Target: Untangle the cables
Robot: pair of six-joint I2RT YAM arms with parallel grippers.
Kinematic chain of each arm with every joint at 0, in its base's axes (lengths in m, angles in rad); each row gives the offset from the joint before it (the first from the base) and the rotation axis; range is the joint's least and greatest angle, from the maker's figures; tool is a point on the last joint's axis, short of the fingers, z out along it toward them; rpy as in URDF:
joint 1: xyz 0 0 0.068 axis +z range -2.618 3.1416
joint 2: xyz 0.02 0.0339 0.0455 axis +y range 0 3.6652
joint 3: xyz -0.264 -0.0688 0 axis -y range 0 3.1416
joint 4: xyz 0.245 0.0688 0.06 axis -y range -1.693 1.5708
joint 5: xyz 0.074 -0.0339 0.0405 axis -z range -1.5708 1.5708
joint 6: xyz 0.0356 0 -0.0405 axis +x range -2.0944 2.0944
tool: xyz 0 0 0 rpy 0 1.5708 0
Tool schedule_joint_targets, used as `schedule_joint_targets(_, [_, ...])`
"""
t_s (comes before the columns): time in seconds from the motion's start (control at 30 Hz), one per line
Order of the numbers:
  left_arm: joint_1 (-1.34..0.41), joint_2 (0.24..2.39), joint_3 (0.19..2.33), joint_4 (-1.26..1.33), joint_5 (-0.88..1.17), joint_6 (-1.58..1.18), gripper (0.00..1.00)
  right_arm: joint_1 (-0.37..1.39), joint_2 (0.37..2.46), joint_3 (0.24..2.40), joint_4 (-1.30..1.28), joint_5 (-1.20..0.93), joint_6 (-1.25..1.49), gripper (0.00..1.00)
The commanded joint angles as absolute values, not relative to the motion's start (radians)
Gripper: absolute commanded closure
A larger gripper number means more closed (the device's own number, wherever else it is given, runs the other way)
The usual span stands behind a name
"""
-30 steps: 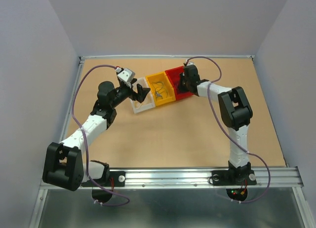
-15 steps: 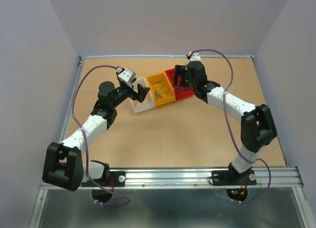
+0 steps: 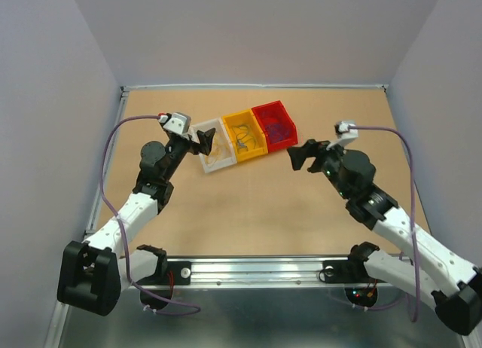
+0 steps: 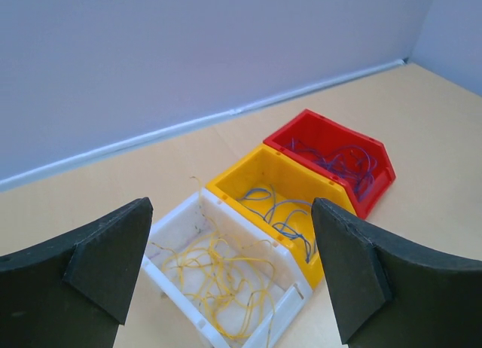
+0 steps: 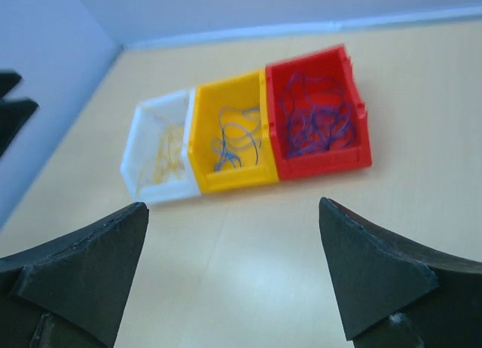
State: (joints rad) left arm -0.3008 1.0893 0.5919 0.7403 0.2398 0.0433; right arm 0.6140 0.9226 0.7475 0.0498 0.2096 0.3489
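Right pincer (image 3: pixel 301 154): wide, empty, now drawn back from the red bin (image 3: pixel 267 107), purple cables (image 3: pixel 278 129) lying inside it, ahead; left pincer (image 3: pixel 205 141) wide, empty, white bin (image 3: pixel 218 166) with yellow cables (image 3: pixel 215 143) just ahead; sorting by colour looks nearly complete.

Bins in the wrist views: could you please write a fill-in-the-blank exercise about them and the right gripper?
The white bin holds ____ cables.
The yellow bin stands between the white and the ____ bin.
The right gripper is ____.
Missing words: yellow; red; open.
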Motion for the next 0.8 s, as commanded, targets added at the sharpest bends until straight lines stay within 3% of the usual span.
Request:
schedule_joint_targets(0.0, [-0.299, 1.039, 0.537, 0.905, 0.178, 0.038, 0.01, 0.604, 0.734, 0.532, 0.181, 0.282, 0.397, 0.00])
schedule_joint_targets(0.17, [-0.299, 1.058, 0.531, 0.922, 0.175, 0.055, 0.01, 0.604, 0.581, 0.400, 0.339, 0.368, 0.454, 0.00])
schedule_joint_targets(0.43, [-0.299, 1.037, 0.569, 0.836, 0.186, 0.054, 0.02, 0.604, 0.660, 0.414, 0.347, 0.347, 0.477, 0.00])
schedule_joint_targets(0.57, [-0.298, 0.884, 0.532, 0.743, 0.117, 0.132, 0.02, 0.604, 0.658, 0.411, 0.348, 0.347, 0.479, 0.00])
schedule_joint_targets(0.77, [-0.296, 0.593, 0.227, 0.765, 0.070, 0.264, 0.01, 0.604, 0.618, 0.403, 0.350, 0.341, 0.477, 0.00])
